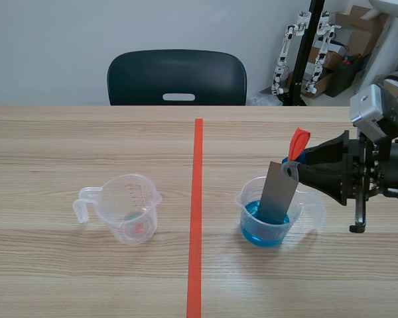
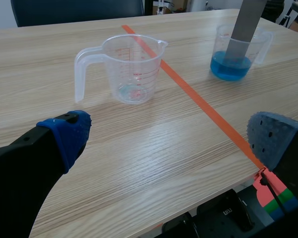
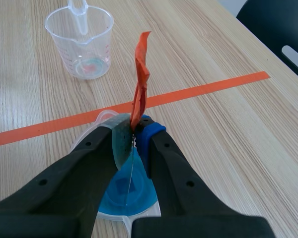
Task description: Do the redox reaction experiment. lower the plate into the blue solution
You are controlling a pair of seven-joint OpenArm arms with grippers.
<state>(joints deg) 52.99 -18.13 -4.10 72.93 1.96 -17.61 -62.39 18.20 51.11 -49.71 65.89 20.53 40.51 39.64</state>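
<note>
The right pincer (image 1: 297,167) is clenched on the orange strip (image 1: 298,140) at the top of the grey plate (image 1: 280,195). The plate stands tilted, its lower end in the blue solution (image 1: 265,233) of the cup (image 1: 244,199), right of centre. The left pincer (image 2: 171,135) is released above the tabletop (image 2: 154,163). An empty cup (image 1: 129,209) stands left of centre.

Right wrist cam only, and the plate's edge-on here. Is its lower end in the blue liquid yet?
Observer: Yes. The scene view shows the grey plate dipping into the blue liquid in the cup.
Operator: Standing straight?
Observer: No. Its top leans slightly toward the right hand, which pinches the orange strip.
Operator: Left hand?
Observer: The left hand is open and holds nothing. The empty cup is ahead of it.
</note>
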